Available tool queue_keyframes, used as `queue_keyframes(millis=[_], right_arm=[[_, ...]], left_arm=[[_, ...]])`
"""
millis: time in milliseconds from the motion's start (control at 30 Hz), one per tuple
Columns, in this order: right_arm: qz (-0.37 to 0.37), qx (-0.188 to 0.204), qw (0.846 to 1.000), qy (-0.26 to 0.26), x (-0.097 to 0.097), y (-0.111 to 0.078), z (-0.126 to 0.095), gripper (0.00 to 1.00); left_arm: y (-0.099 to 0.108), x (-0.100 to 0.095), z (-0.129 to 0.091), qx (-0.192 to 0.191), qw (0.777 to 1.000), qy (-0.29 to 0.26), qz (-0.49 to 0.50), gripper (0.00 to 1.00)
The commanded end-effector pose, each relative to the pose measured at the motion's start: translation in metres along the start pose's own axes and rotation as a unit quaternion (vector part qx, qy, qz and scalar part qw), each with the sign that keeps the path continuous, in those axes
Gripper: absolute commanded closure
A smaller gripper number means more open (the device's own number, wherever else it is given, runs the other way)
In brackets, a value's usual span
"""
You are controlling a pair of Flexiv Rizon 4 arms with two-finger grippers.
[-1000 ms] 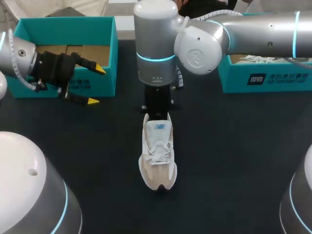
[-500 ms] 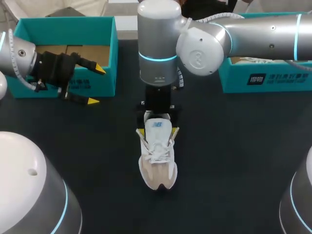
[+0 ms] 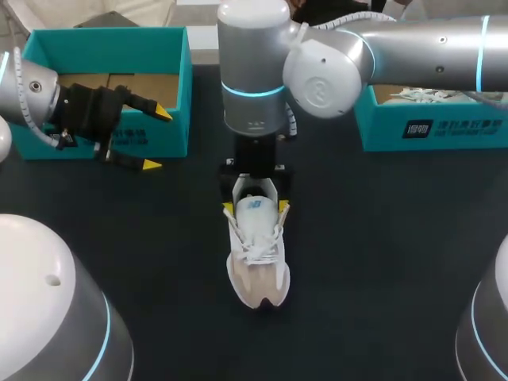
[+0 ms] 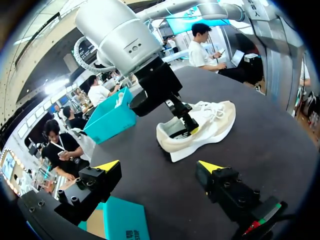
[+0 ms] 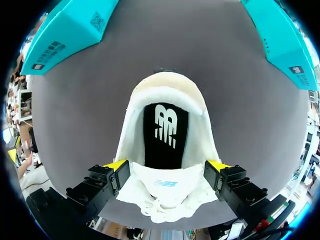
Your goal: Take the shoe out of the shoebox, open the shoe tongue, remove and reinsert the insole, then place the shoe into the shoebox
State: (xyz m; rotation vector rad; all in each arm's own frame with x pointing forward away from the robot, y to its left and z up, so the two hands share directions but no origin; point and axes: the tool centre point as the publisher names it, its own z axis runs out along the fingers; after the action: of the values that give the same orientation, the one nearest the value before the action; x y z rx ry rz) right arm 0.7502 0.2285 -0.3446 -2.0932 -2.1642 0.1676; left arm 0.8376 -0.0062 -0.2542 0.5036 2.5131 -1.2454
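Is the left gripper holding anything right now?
No: in the left wrist view the left gripper stands open and empty, with the shoe lying on the table ahead of it.

The heel of the white-and-beige lace-up sneaker [image 3: 256, 258] is in plain sight in the right wrist view. Its black insole [image 5: 165, 132] probably runs on unseen beneath the white tongue [image 5: 162, 189].

The shoe [image 3: 255, 254] is off-white with a beige toe panel, and its insole [image 5: 165, 135] is black with a white emblem. The left shoebox [image 3: 143, 139] and right shoebox [image 3: 444, 131] are teal, on a near-black counter [image 3: 381, 262]. The left arm [image 3: 24, 87] and right arm [image 3: 254, 71] are silver-grey with glowing cyan rings, and their black fingers [image 4: 107, 166] end in bright yellow tips.
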Motion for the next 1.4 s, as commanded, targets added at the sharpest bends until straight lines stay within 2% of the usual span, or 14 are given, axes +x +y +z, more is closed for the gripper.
queue_keyframes(millis=[33, 367, 400, 433, 500, 567, 633, 733, 1133, 1333, 1400], right_arm=[[0.003, -0.017, 1.000, -0.011, -0.002, -0.010, -0.020, 0.00], [0.027, -0.037, 0.999, -0.022, -0.001, -0.045, -0.041, 0.00], [0.029, -0.037, 0.999, -0.022, -0.002, -0.047, -0.039, 0.35], [0.030, -0.037, 0.999, -0.022, -0.002, -0.048, -0.037, 0.54], [0.031, -0.036, 0.999, -0.021, -0.001, -0.049, -0.033, 0.68], [0.032, -0.036, 0.999, -0.020, 0.000, -0.048, -0.029, 0.78], [0.035, -0.038, 0.998, -0.019, 0.000, -0.045, -0.026, 0.93], [0.038, -0.040, 0.998, -0.018, -0.001, -0.041, -0.020, 1.00], [0.028, -0.036, 0.999, -0.002, -0.004, -0.019, 0.001, 0.91], [0.023, -0.048, 0.999, -0.011, -0.006, -0.020, -0.015, 0.81], [0.019, -0.050, 0.999, -0.008, -0.006, -0.016, -0.014, 0.78]], left_arm=[[-0.001, 0.000, 0.000, -0.002, 1.000, 0.001, 0.000, 0.00], [-0.001, 0.000, 0.000, -0.002, 1.000, 0.001, 0.000, 0.00], [-0.001, 0.000, 0.000, -0.002, 1.000, 0.001, 0.000, 0.00], [-0.001, 0.000, 0.000, -0.002, 1.000, 0.001, 0.000, 0.00], [-0.001, 0.000, 0.000, -0.002, 1.000, 0.001, 0.000, 0.00], [-0.001, 0.000, 0.000, -0.002, 1.000, 0.001, 0.000, 0.00], [-0.001, 0.000, 0.000, -0.002, 1.000, 0.001, 0.000, 0.00], [-0.001, 0.000, 0.000, -0.002, 1.000, 0.001, 0.000, 0.00], [-0.001, 0.000, 0.000, -0.002, 1.000, 0.001, 0.000, 0.00], [-0.001, 0.000, 0.000, -0.002, 1.000, 0.001, 0.000, 0.00], [-0.001, 0.000, 0.000, -0.002, 1.000, 0.001, 0.000, 0.00]])
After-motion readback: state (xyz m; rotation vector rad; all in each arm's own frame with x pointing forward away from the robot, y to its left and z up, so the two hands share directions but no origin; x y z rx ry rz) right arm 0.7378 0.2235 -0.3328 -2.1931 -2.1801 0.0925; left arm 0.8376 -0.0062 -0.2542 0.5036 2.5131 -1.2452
